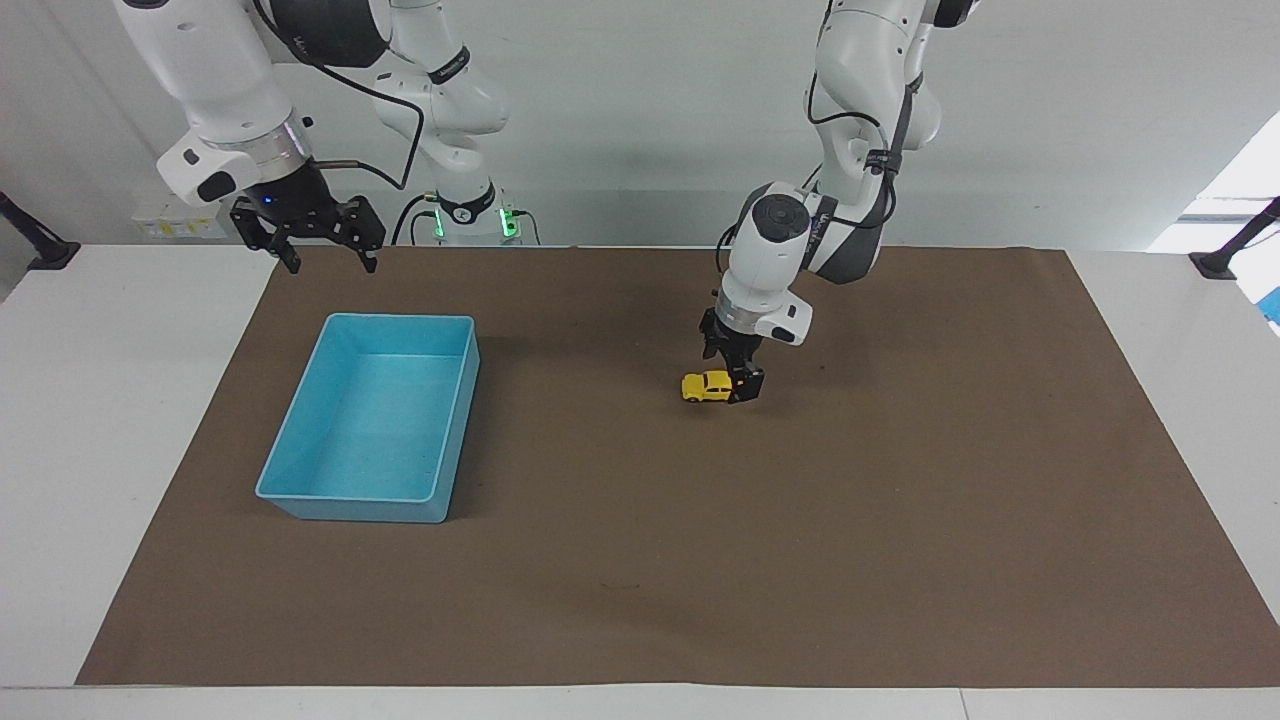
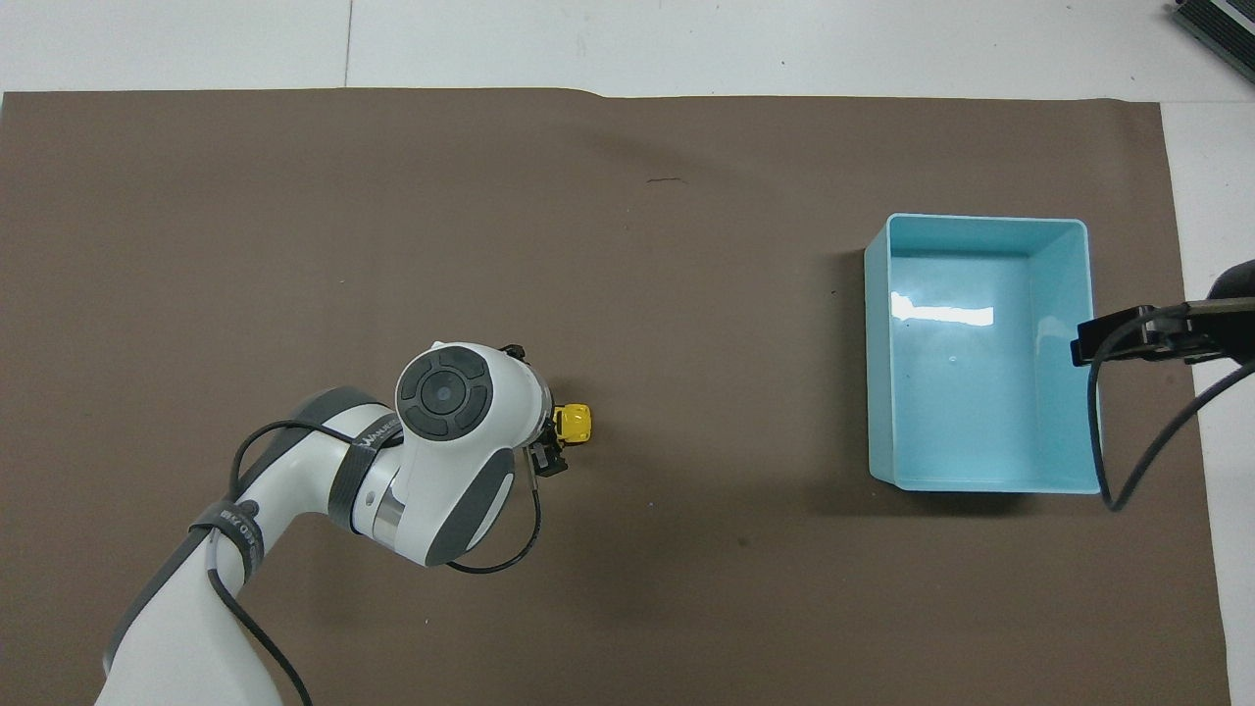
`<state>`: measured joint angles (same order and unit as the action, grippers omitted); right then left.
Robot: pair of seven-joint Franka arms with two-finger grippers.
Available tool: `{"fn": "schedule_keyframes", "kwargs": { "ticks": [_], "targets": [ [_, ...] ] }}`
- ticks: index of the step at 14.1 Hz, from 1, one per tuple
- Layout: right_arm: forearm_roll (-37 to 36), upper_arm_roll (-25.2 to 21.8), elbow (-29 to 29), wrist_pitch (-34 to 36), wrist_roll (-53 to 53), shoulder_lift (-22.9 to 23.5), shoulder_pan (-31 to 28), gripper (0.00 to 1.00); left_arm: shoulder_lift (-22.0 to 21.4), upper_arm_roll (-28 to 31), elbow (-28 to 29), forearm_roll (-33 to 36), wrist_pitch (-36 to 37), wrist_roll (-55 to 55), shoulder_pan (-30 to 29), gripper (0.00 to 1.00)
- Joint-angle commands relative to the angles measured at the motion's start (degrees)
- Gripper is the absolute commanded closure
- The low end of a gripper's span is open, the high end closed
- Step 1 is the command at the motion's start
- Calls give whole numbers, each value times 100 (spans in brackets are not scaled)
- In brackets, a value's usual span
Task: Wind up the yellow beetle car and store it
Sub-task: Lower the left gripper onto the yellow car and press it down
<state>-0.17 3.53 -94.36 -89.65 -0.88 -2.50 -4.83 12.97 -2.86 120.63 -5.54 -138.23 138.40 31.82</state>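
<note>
The yellow beetle car [image 1: 706, 386] stands on its wheels on the brown mat [image 1: 900, 500], about mid-table. My left gripper [image 1: 743, 384] is down at mat level, open, with its fingers straddling the car's end toward the left arm's side. In the overhead view the left wrist covers most of the car [image 2: 575, 423], and only its other end shows beside the left gripper [image 2: 545, 433]. My right gripper [image 1: 308, 245] waits open and empty in the air, over the mat's edge by the blue bin.
An empty light-blue bin [image 1: 400, 319] sits on the mat toward the right arm's end; it shows in the overhead view too, the bin [image 2: 980, 222]. A cable from the right wrist hangs over its edge. White table surrounds the mat.
</note>
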Motion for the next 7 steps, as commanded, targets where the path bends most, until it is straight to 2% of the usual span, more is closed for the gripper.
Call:
{"fn": "schedule_keyframes", "kwargs": {
  "ticks": [1, 2, 5, 7],
  "targets": [
    [-1, -2, -39, 89, -132, -57, -36, 0, 4, 75, 119, 53, -204, 117, 123, 15],
    [-1, -2, -39, 89, -132, -57, -36, 0, 4, 75, 119, 62, -204, 108, 123, 44],
    [-1, -2, -74, 89, -132, -83, -45, 0, 21, 75, 84, 62, -204, -101, 132, 99],
    [-1, -2, -91, 80, -132, -92, -45, 0, 13, 57, 101, 62, -230, -557, 114, 100]
  ]
}}
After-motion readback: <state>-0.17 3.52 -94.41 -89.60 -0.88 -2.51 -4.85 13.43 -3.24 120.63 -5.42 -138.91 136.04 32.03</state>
